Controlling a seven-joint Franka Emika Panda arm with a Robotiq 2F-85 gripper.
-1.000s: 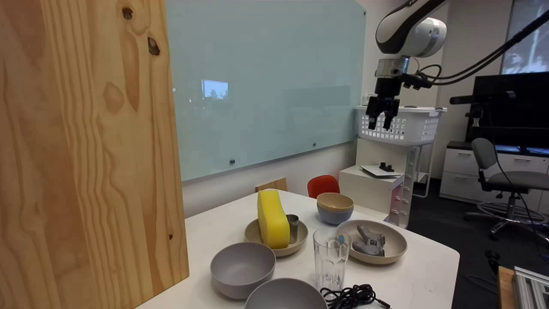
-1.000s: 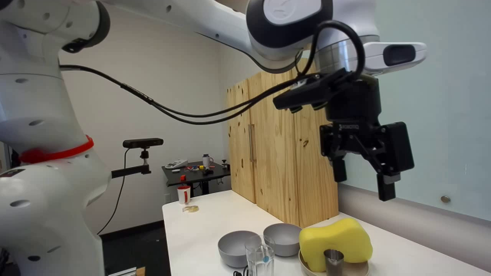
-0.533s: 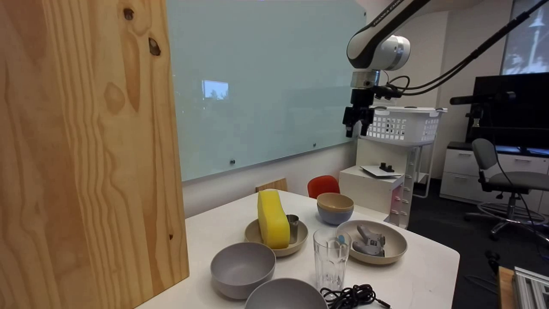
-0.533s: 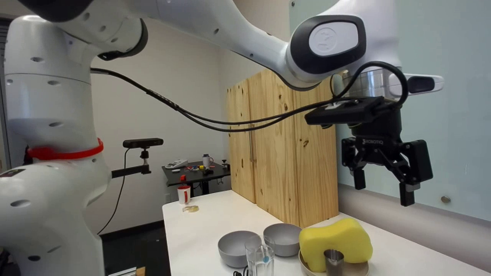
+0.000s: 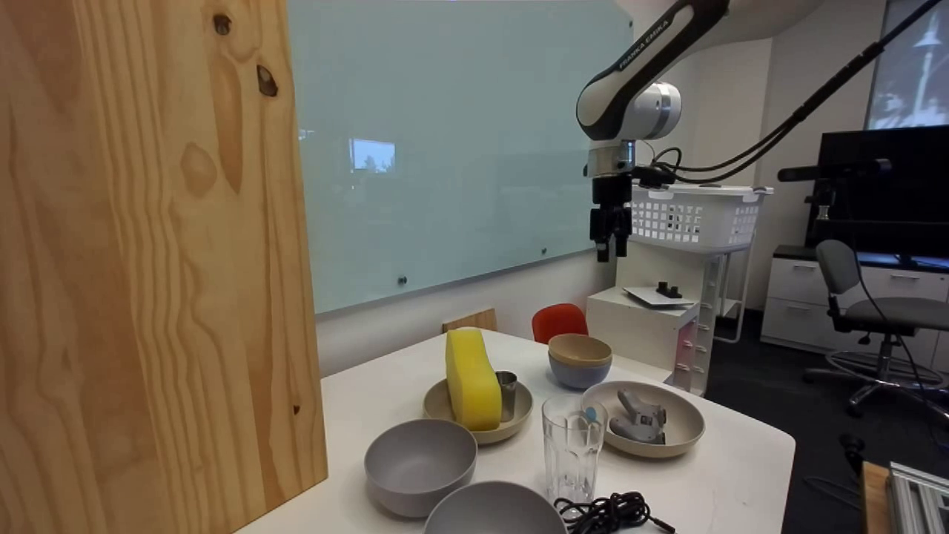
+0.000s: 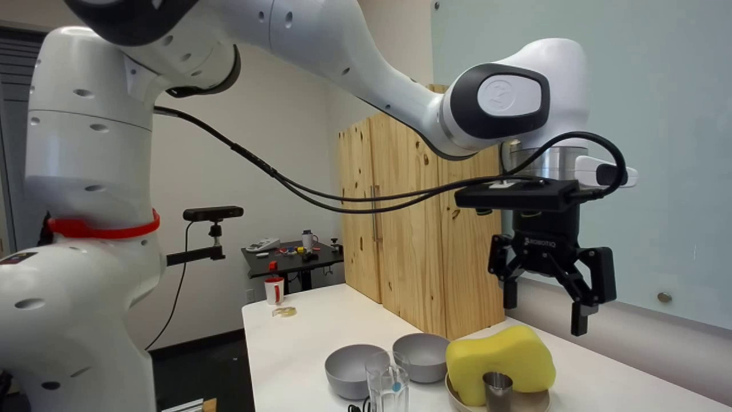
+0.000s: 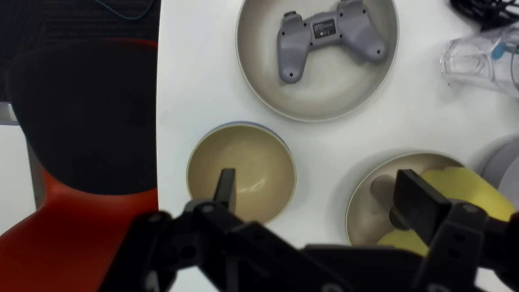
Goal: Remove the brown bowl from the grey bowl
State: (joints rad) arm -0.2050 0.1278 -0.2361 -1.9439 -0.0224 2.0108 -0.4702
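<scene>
The brown bowl (image 5: 580, 348) sits nested in the bluish-grey bowl (image 5: 580, 375) near the table's far edge in an exterior view. In the wrist view the brown bowl (image 7: 259, 162) is seen from above, and only a thin blue rim of the grey bowl (image 7: 259, 125) shows beneath it. My gripper (image 5: 612, 256) hangs high above the bowls, open with nothing between its fingers. The gripper also shows open in an exterior view (image 6: 544, 316), where both bowls are out of view. In the wrist view (image 7: 316, 176) one finger overlaps the brown bowl and the other overlaps the olive-tan dish.
The olive-tan dish (image 5: 511, 432) holds a yellow block (image 5: 473, 382) and a metal cup (image 5: 507, 397). A beige dish (image 5: 682, 415) with a game controller (image 5: 639, 424) stands close to the bowls. A glass (image 5: 571, 460), two larger grey bowls (image 5: 420, 467) and a cable (image 5: 615, 512) lie nearer.
The open gripper has moved across toward the bowls and come lower, and it looks turned, its fingers closer together in an exterior view. The bowls have not moved.
</scene>
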